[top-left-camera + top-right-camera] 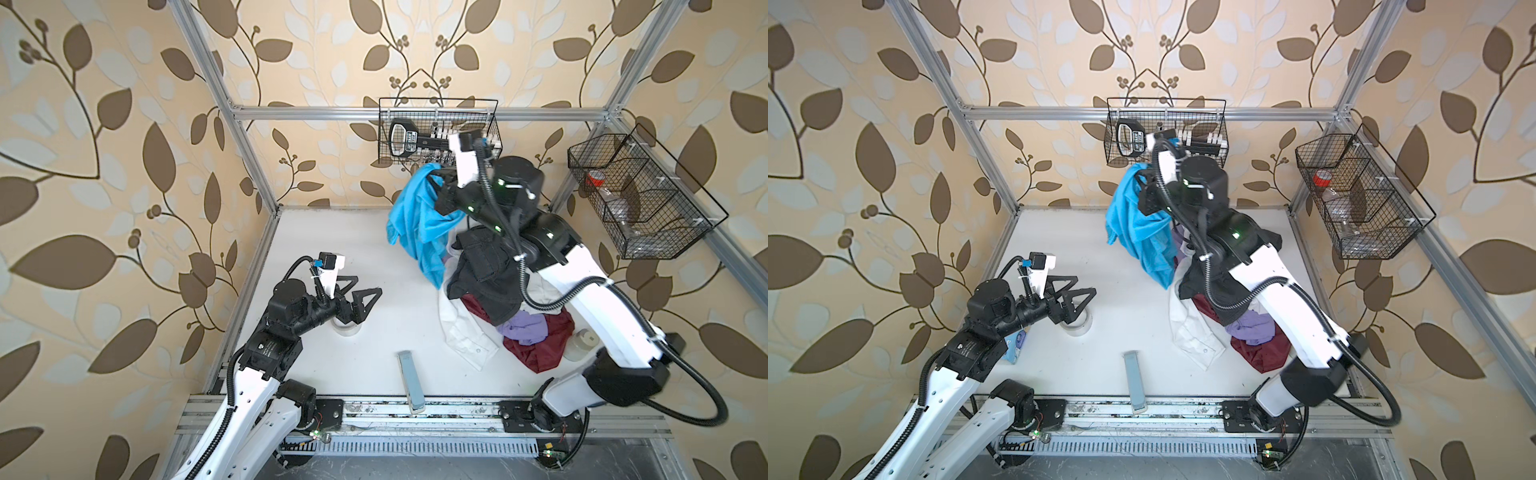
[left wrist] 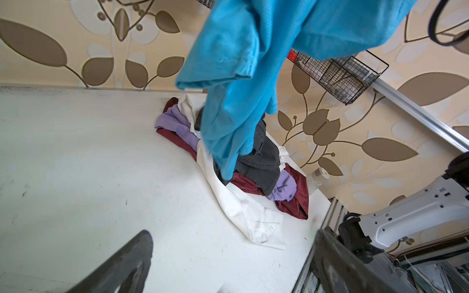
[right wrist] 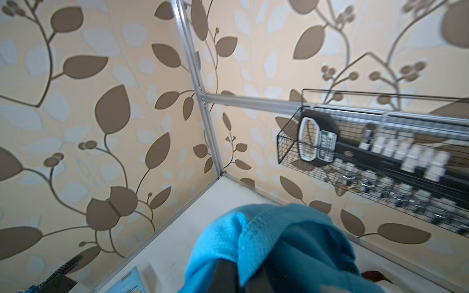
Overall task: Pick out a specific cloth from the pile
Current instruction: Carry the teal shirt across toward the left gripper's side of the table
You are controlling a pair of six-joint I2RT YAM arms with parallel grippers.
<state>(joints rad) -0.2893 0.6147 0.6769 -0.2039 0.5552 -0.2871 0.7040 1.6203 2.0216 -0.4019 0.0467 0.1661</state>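
My right gripper [image 1: 436, 176] [image 1: 1144, 178] [image 3: 238, 276] is shut on the cloth [image 1: 419, 220] [image 1: 1138, 232] [image 3: 279, 241], a turquoise-blue knit garment. It holds the cloth high near the back wall. The cloth hangs down, and its lower end reaches the pile [image 1: 498, 291] [image 1: 1217, 320] [image 2: 256, 162]. I cannot tell whether the two touch. The pile is dark grey denim, a white shirt, maroon and lilac fabric at the table's right. In the left wrist view the cloth [image 2: 241, 101] drapes in front of it. My left gripper [image 1: 361, 297] [image 1: 1077, 291] [image 2: 233, 234] stands open and empty over the left of the table.
A tape roll [image 1: 345, 328] [image 1: 1077, 326] lies under the left gripper. A grey-blue bar [image 1: 411, 382] rests at the front edge, and a white jar [image 1: 582, 345] stands right of the pile. Wire baskets hang on the back wall [image 1: 436, 129] and the right frame [image 1: 640, 195]. A blue packet [image 1: 1017, 345] lies at the left.
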